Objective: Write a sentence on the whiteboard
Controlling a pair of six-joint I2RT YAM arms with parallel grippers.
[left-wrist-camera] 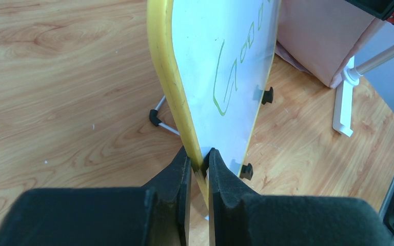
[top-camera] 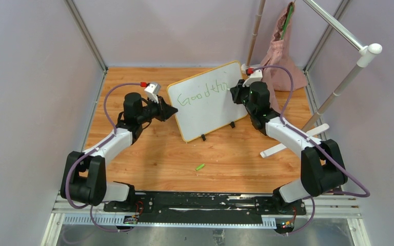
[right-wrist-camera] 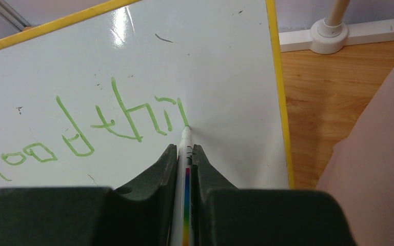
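The right pincer [right-wrist-camera: 184, 149] grips a marker [right-wrist-camera: 186, 184], tip touching the whiteboard [right-wrist-camera: 220, 66] at the end of the green writing [right-wrist-camera: 114, 110]; blank board runs rightward, nearest this arm. The left pincer [left-wrist-camera: 199, 158] clamps the left edge of the board, which stands mid-table [top-camera: 149, 154].

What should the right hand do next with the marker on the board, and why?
Probably slide the marker tip a little toward the bare part of the whiteboard to begin the next letter. The right hand is shut on the marker, its tip sits at the end of the last green stroke, the writing looks unfinished, and the left hand clamps the board's edge.
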